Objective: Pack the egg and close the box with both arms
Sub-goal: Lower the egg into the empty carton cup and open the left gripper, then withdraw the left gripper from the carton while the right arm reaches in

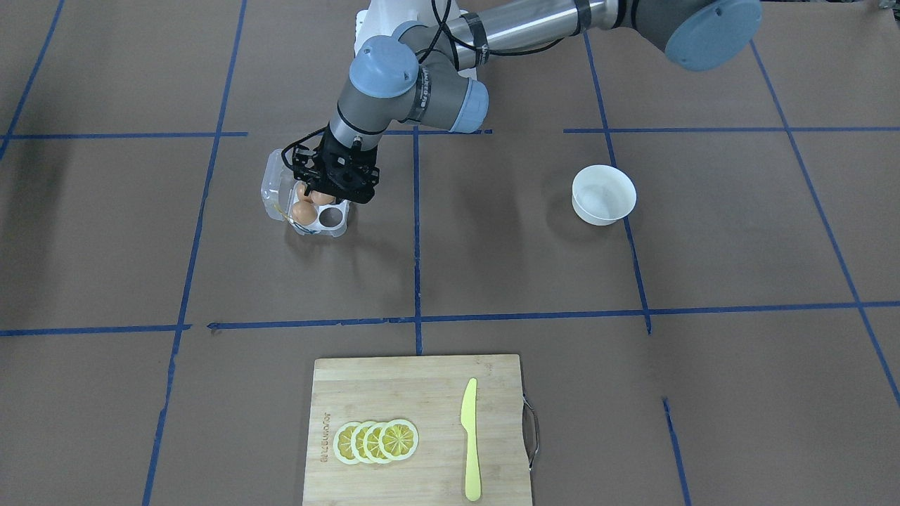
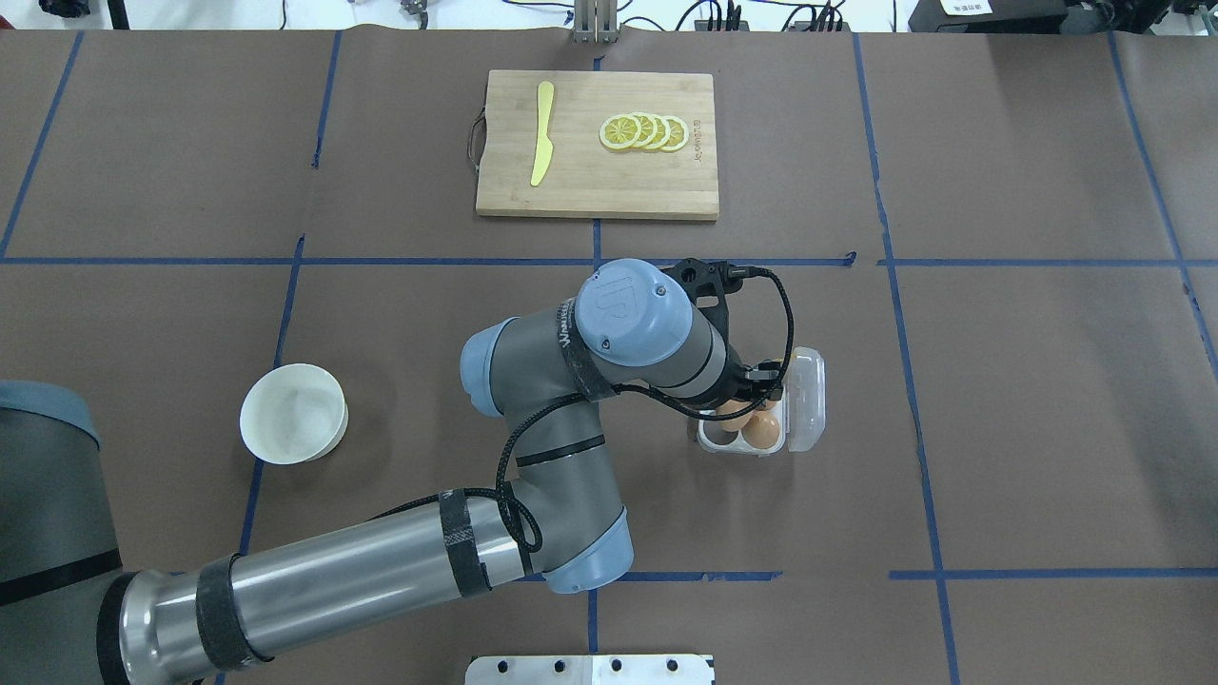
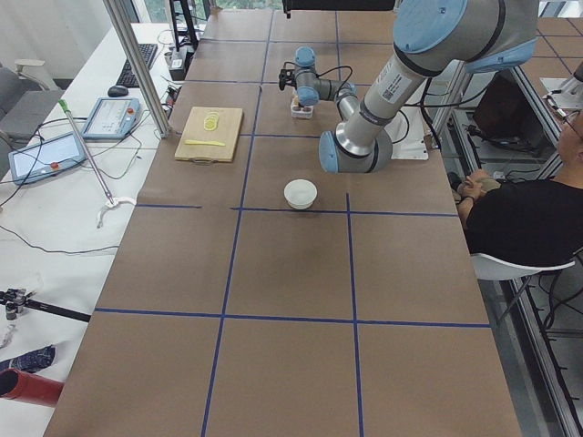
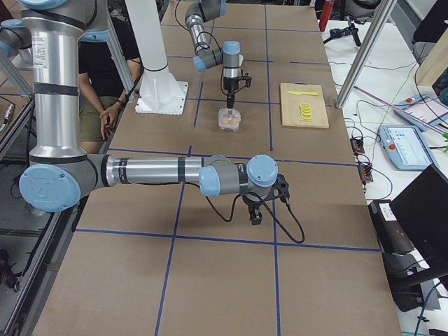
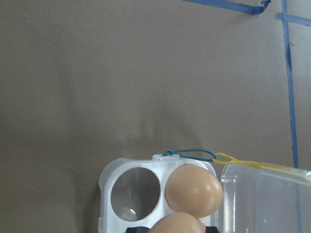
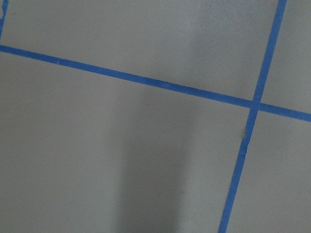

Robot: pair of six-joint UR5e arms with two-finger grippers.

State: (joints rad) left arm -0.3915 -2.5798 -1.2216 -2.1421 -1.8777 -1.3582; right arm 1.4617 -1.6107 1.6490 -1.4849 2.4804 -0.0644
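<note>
The clear box [image 1: 339, 223] lies open, its lid [image 2: 809, 400] folded out to the side. My left gripper [image 1: 325, 193] hangs right over it, opening around a brown egg [image 5: 177, 223] that sits between the fingertips at the cups. In the left wrist view a second egg [image 5: 193, 190] rests in one cup and the cup beside it [image 5: 135, 193] is empty. The thin yellow band [image 5: 252, 164] lies along the lid edge. My right gripper [image 4: 255, 213] shows only in the exterior left and right views, low over bare table, far from the box; I cannot tell if it is open.
A white round bowl [image 1: 603, 195] stands apart from the box. A wooden cutting board [image 1: 418, 429] with lemon slices [image 1: 376, 441] and a yellow knife [image 1: 470, 439] lies at the far side. Blue tape lines cross the brown table. A seated person [image 3: 524, 214] is beside the table.
</note>
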